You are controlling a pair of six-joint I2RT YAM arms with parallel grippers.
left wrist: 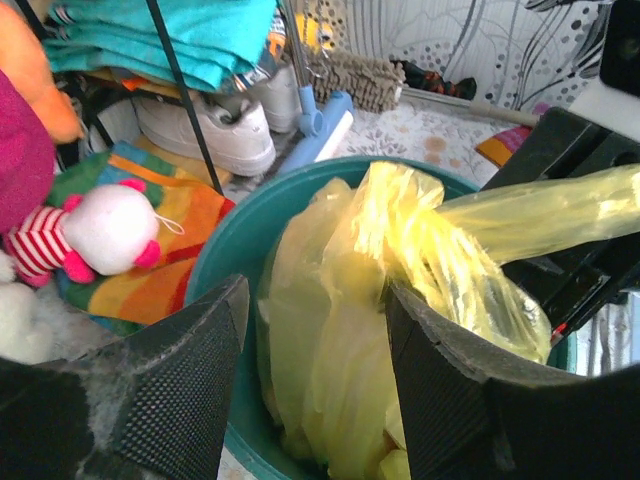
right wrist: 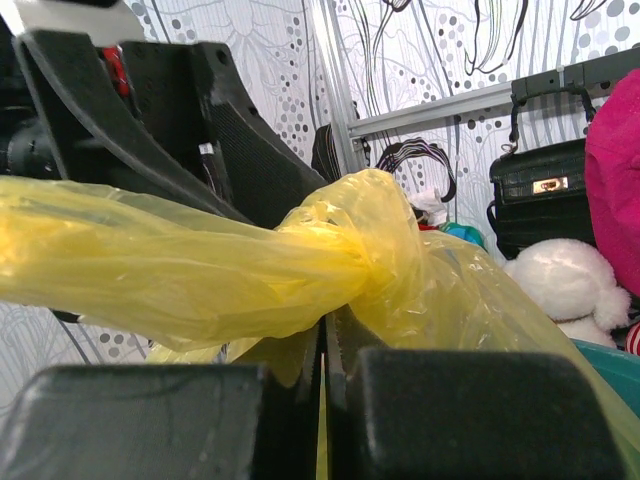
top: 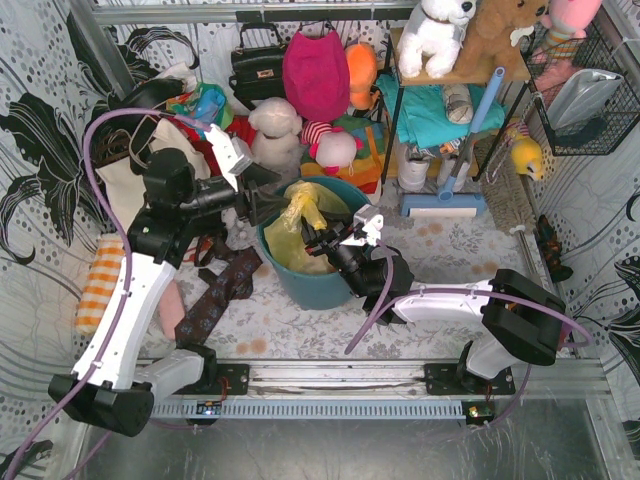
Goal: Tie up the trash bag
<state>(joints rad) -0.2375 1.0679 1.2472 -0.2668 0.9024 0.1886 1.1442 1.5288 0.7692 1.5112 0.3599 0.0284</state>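
Note:
The yellow-green trash bag (top: pixel 298 226) sits in the round teal bin (top: pixel 312 288), and its top is twisted into a knot (right wrist: pixel 368 238). My right gripper (top: pixel 320 241) is shut on a strip of the trash bag, and a thin yellow sliver shows between its closed fingers (right wrist: pixel 322 338). From the knot a stretched tail (left wrist: pixel 545 208) runs toward that gripper. At the bin's left rim (left wrist: pixel 212 272) my left gripper (left wrist: pixel 316 300) stands open. Its two pads (left wrist: pixel 190 370) straddle the bag's bunched side (left wrist: pixel 345 330) without pinching it.
Soft toys (top: pixel 275 130), a pink bag (top: pixel 316 72) and a black handbag (top: pixel 255 62) crowd the back. A metal rack with teal cloth (top: pixel 430 110) and a blue squeegee (top: pixel 452 190) stand right of the bin. A cream tote (top: pixel 125 180) and a dark patterned cloth (top: pixel 215 300) lie left.

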